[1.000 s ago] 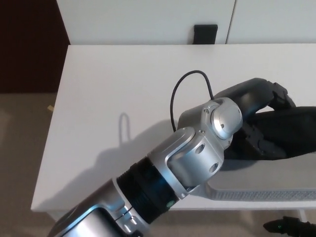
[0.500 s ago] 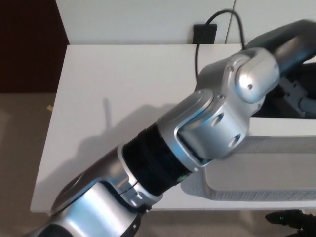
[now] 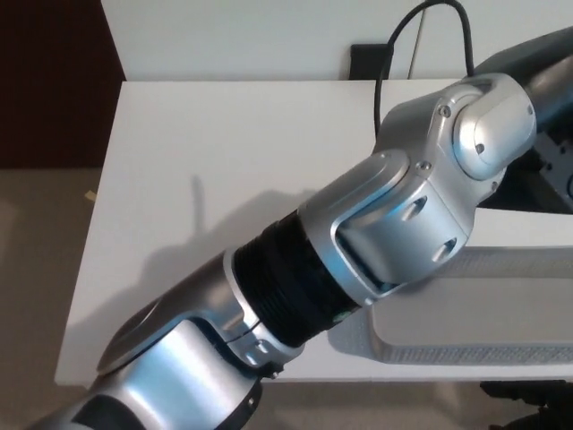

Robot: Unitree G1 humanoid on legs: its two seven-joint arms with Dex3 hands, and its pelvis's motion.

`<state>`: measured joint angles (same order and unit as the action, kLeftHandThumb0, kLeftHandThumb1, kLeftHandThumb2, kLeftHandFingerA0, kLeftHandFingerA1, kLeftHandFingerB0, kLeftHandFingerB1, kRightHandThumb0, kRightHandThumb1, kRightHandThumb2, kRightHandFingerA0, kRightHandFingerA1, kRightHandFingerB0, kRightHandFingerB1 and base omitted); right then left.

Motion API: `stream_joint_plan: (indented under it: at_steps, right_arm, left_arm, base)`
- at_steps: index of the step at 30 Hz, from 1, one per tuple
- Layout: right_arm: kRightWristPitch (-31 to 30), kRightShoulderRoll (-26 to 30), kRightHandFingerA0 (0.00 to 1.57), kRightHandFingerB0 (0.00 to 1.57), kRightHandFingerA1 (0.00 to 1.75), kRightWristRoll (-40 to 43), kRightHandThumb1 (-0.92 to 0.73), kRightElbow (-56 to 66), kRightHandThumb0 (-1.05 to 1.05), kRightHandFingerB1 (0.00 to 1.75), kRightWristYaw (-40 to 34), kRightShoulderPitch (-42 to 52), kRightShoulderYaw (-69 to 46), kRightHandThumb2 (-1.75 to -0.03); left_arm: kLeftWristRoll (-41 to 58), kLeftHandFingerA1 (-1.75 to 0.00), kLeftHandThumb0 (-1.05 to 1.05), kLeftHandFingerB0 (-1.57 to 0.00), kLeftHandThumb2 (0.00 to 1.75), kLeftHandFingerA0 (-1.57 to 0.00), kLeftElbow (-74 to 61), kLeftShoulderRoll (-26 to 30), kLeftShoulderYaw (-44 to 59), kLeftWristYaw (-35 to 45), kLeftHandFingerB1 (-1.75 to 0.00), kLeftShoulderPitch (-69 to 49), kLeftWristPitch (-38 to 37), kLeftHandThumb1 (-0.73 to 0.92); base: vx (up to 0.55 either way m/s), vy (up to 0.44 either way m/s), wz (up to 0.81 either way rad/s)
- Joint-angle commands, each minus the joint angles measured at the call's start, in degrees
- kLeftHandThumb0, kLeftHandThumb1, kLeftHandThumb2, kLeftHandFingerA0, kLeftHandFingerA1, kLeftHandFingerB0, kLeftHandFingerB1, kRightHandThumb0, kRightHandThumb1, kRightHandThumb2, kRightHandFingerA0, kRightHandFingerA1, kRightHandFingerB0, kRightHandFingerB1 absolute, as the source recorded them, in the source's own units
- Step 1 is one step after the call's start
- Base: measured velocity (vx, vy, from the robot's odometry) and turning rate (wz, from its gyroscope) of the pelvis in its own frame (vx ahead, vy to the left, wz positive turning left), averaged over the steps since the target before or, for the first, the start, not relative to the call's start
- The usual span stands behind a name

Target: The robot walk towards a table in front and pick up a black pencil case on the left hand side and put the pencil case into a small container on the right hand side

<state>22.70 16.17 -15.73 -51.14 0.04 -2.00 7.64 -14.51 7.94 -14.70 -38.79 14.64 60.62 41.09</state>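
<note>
White tabletop [image 3: 197, 161] carries a mesh container [image 3: 501, 269] at right. Left arm [image 3: 376, 242] stretches over it; left robot hand [image 3: 555, 67] is cut off, grip impossible to tell. Black pencil case [image 3: 524, 188] shows beneath it, above the container.

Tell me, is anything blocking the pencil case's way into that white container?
Nothing visible does. The left arm reaches over the white container, and a dark shape under its robot hand, probably the pencil case, hangs right above it.

A white table [image 3: 206, 134] carries a pale mesh container [image 3: 474, 351] (at its front right edge).
</note>
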Motion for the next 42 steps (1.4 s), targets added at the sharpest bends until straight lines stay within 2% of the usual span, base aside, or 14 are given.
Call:
stream_joint_plan:
  at_steps: [1,5,7,8,9,20,21,24,27,28,31,32,39,42]
  right_arm:
    - [1.7,2.1,0.78,0.58,0.47,-0.9,-0.63,-0.1,-0.47,0.41,-0.4,-0.4,0.3,-0.63]
    - [1.7,2.0,0.78,0.58,0.47,-1.0,-0.63,0.0,-0.47,0.41,-0.5,-0.4,0.7,-0.63]
    - [1.6,1.9,0.78,0.58,0.47,-1.1,-0.63,0.0,-0.47,0.41,-0.6,-0.4,0.8,-0.63]
    - [1.6,2.0,0.78,0.58,0.47,-1.1,-0.63,0.2,-0.47,0.41,-0.5,-0.4,0.9,-0.63]
    - [1.5,2.0,0.78,0.58,0.47,-1.2,-0.63,0.2,-0.47,0.41,-0.5,-0.5,0.9,-0.63]
    - [1.2,2.0,0.78,0.58,0.47,-1.3,-0.63,0.5,-0.47,0.41,-0.5,-1.0,1.2,-0.63]
    - [1.1,2.0,0.78,0.58,0.47,-1.4,-0.63,0.5,-0.47,0.41,-0.5,-1.1,1.3,-0.63]
    - [1.0,2.0,0.78,0.58,0.47,-1.5,-0.63,0.5,-0.47,0.41,-0.5,-1.2,1.3,-0.63]
    - [0.9,2.0,0.78,0.58,0.47,-1.6,-0.63,0.6,-0.47,0.41,-0.4,-1.3,1.4,-0.63]
    - [0.9,2.0,0.78,0.58,0.47,-1.7,-0.63,0.6,-0.47,0.41,-0.3,-1.4,1.4,-0.63]
    - [0.7,1.8,0.78,0.58,0.47,-1.8,-0.63,0.6,-0.47,0.41,-0.3,-1.7,1.6,-0.63]
    - [0.7,1.8,0.78,0.58,0.47,-1.9,-0.63,0.6,-0.47,0.41,-0.3,-1.7,1.6,-0.63]
    - [0.5,1.9,0.78,0.58,0.47,-2.0,-0.63,0.7,-0.47,0.41,-0.2,-2.1,1.7,-0.63]
    - [0.3,1.8,0.78,0.58,0.47,-2.0,-0.63,0.6,-0.47,0.41,-0.1,-2.9,1.8,-0.63]
  left_arm:
    - [1.7,-1.44,-0.65,-0.41,0.74,-1.13,3.7,-15.5,-1.9,-3.0,-0.8,1.0,0.0,0.89]
    - [2.2,-1.62,-0.8,-0.19,0.89,-1.2,6.4,-16.9,-3.0,-4.7,-1.16,-1.5,-1.1,0.92]
    - [2.9,-1.66,-0.91,-0.21,0.93,-1.26,7.8,-17.7,-3.6,-5.5,-0.98,-3.5,-1.5,0.92]
    - [2.9,-1.53,-0.54,-0.07,1.33,-1.56,8.4,-18.1,-3.8,-5.9,-0.71,-3.6,-1.2,0.72]
    - [2.9,-1.55,-0.56,-0.04,1.36,-1.57,8.6,-18.2,-4.4,-6.5,-0.71,-4.3,-2.0,0.76]
    - [3.2,-1.65,-0.63,-0.01,1.54,-1.57,10.6,-18.4,-8.2,-8.7,-0.79,-6.0,-4.2,0.92]
    - [3.3,-1.75,-0.96,-0.05,1.28,-1.53,10.9,-18.6,-8.3,-8.7,-0.93,-5.7,-4.1,0.92]
    - [3.8,-1.75,-0.97,0.0,1.33,-1.53,11.3,-18.6,-8.6,-8.8,-0.92,-5.6,-4.5,0.92]
    - [5.7,-1.74,-0.72,0.0,1.56,-1.57,11.4,-19.5,-8.0,-8.1,-0.86,-6.6,-3.6,0.92]
    - [5.9,-1.75,-0.94,0.0,1.36,-1.57,11.0,-19.0,-8.6,-7.6,-0.87,-6.7,-4.1,0.92]
    - [6.1,-1.75,-0.89,0.0,1.44,-1.57,9.2,-14.9,-11.7,-0.2,-0.74,-3.1,-4.5,0.92]
    - [6.6,-1.75,-0.84,0.0,1.47,-1.57,8.2,-14.2,-12.0,1.0,0.0,-3.0,-4.1,0.92]
    - [8.0,-1.75,-1.05,0.0,1.66,-1.57,7.8,-11.2,-13.9,5.8,-0.01,-1.5,-5.0,0.92]
    - [8.5,-1.75,-1.03,0.0,1.38,-1.57,8.2,-10.5,-13.9,7.7,0.0,-0.7,-5.5,0.92]
  base:
    - [0.0,0.0,0.0]
    - [0.0,0.0,0.0]
    - [0.0,0.0,0.0]
    - [0.0,0.0,0.0]
    - [0.0,0.0,0.0]
    - [0.0,0.0,0.0]
    - [0.0,0.0,0.0]
    - [0.0,0.0,0.0]
    - [0.0,0.0,0.0]
    - [0.0,0.0,0.0]
    - [0.0,0.0,0.0]
    - [0.0,0.0,0.0]
    - [0.0,0.0,0.0]
    - [0.0,0.0,0.0]
